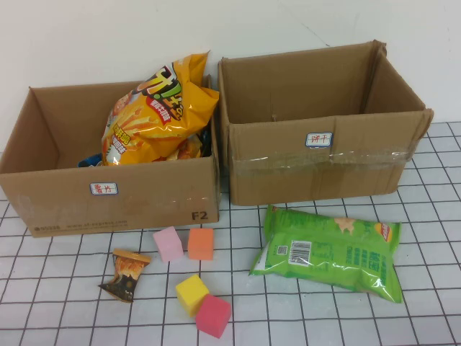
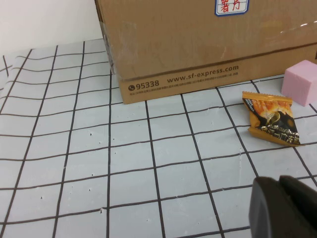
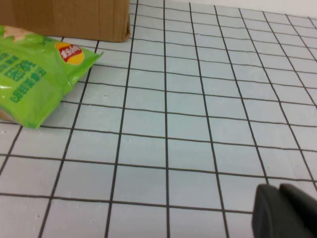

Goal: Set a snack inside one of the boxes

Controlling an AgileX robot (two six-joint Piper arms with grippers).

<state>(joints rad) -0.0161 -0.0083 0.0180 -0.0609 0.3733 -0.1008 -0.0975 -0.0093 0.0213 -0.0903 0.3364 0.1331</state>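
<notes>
Two cardboard boxes span the upper half of the high view. The left box [image 1: 115, 194] already holds a large yellow snack bag [image 1: 155, 115] that juts above its rim; the right box [image 1: 324, 169] shows nothing inside from this angle. Each carries a small label on its front wall.

On the gridded surface [image 1: 65, 317], lower right of the high view, lies the green snack bag [image 1: 328, 252], flat, just in front of the right box. At lower left lies the small orange snack packet [image 1: 126, 275], near the left box. Between them sit four foam blocks: pink block [image 1: 168, 244] beside orange block [image 1: 201, 244], and yellow block [image 1: 191, 293] touching red block [image 1: 213, 316].

I see neither arm from above. The left pincer [image 2: 283, 208] appears only as a dark edge at the lower right of its wrist view, near the small packet; the right pincer [image 3: 285, 210] likewise in its own view, apart from the green bag. Both are shut and empty.

I judge no snack is picked yet. Next: choose a snack, lower over it, and grasp.
</notes>
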